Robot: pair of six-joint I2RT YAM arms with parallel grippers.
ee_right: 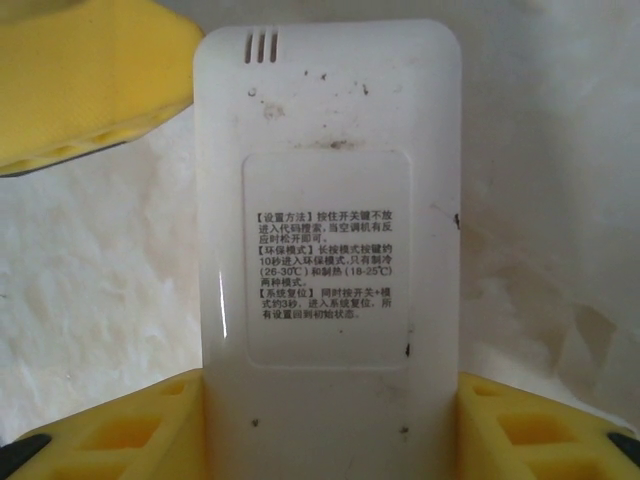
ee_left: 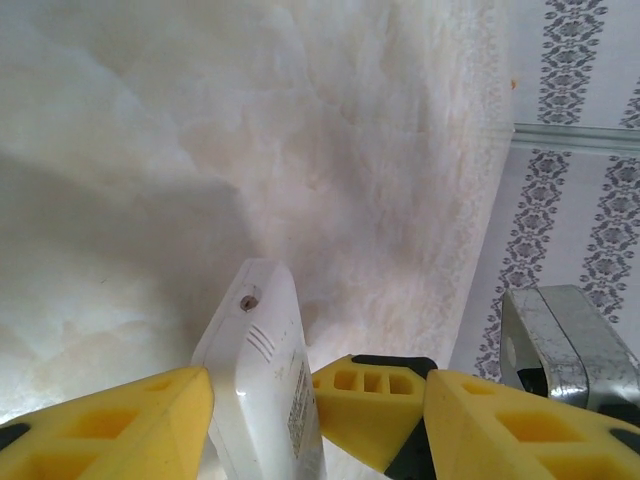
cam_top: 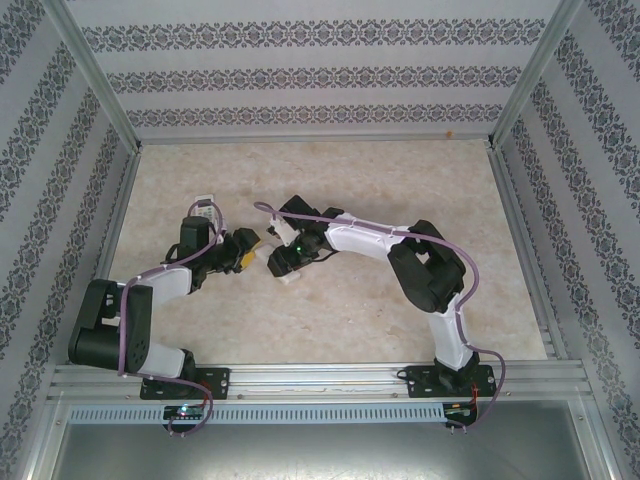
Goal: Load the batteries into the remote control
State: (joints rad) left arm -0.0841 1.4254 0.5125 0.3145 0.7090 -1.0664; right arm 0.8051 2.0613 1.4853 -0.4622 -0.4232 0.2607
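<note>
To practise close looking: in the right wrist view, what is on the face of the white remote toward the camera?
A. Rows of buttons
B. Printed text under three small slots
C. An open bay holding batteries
B: the remote shows a panel of printed text, with three small slots above it.

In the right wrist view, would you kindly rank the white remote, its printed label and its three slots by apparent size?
Largest: white plastic remote control.
Then: rectangular printed label on it.
Smallest: three small slots near its top.
</note>
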